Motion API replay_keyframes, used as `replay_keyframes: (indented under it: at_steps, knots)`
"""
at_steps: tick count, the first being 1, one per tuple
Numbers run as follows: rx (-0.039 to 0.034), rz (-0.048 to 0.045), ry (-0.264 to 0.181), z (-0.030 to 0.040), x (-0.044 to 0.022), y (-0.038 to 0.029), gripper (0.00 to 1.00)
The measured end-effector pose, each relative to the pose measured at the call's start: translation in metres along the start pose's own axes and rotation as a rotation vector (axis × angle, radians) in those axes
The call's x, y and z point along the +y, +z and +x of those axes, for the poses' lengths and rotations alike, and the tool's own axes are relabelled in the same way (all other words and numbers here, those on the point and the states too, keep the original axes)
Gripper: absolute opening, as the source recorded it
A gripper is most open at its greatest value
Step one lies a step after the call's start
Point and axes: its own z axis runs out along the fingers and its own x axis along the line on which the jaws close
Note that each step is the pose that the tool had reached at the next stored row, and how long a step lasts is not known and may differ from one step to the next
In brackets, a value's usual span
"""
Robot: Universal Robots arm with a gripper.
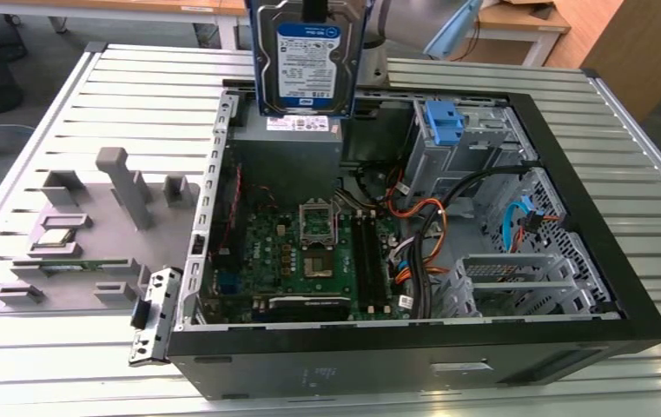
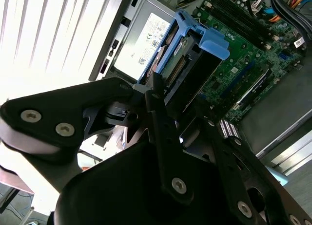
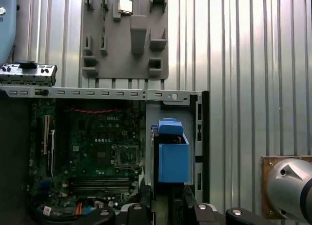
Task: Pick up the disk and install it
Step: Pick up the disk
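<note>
Disk: the disk (image 1: pixel 305 56) hangs upright in the air with its white-and-blue label facing the exterior camera and a blue rail down each side.
Disk position: it sits over the far part of the open computer case (image 1: pixel 423 347), directly above the grey box (image 1: pixel 287 148) with a white sticker. In the exterior view its lower edge overlaps the top of that box; I cannot tell whether the two touch.
Disk from the arm: in the second wrist view it appears edge-on (image 2: pixel 178 54), the blue plastic frame wrapped round its end. In the first wrist view the blue end (image 3: pixel 173 159) lies over the grey box, just inside the case wall.
Gripper: the gripper (image 2: pixel 168 98) is closed onto the disk, its black fingers (image 2: pixel 163 132) pressed against the near end, so the disk is carried clear of the table.
Case interior: a green circuit board (image 1: pixel 307 252) lies flat on the case floor beside the grey box. Orange and black cables (image 1: pixel 417 217) loop to the exterior view's right of it.
Drive bay: a bare blue bracket (image 1: pixel 444 122) stands in the metal cage at the far corner, on the exterior view's right.
Table: the case rests on a ribbed metal table (image 1: pixel 133 87).
Parts tray: a grey tray (image 1: pixel 87 226) with upright posts lies on the table to the exterior view's left of the case.
</note>
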Motion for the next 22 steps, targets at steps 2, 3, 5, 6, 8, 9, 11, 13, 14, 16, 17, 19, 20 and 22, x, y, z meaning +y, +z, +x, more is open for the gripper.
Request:
replay_keyframes:
  at_steps: [2, 3, 5, 6, 8, 9, 11, 13, 14, 16, 17, 19, 20, 22]
  knots:
    - [0.0009, 0.0001, 0.000, 0.0048, -0.0001, -0.0005, 0.35]
    - [0.0015, 0.0000, 0.000, 0.0075, -0.0003, -0.0008, 0.35]
    - [0.0024, 0.0000, 0.000, 0.0130, -0.0004, -0.0014, 0.35]
    - [0.0027, 0.0001, 0.000, 0.0157, -0.0005, -0.0016, 0.35]
    - [0.0034, 0.0000, 0.000, 0.0213, -0.0007, -0.0022, 0.35]
    - [0.0036, 0.0000, 0.000, 0.0241, -0.0008, -0.0025, 0.35]
    - [0.0040, 0.0001, 0.000, 0.0300, -0.0010, -0.0031, 0.35]
    - [0.0046, 0.0000, 0.000, 0.0356, -0.0012, -0.0037, 0.35]
    - [0.0050, 0.0000, 0.000, 0.0383, -0.0013, -0.0040, 0.35]
    - [0.0056, 0.0001, 0.000, 0.0441, -0.0016, -0.0045, 0.35]
    - [0.0060, 0.0001, 0.000, 0.0467, -0.0018, -0.0047, 0.35]
    - [0.0072, 0.0000, 0.000, 0.0520, -0.0020, -0.0053, 0.35]
    - [0.0076, 0.0000, 0.000, 0.0546, -0.0020, -0.0055, 0.35]
    - [0.0085, 0.0000, 0.000, 0.0599, -0.0022, -0.0060, 0.35]
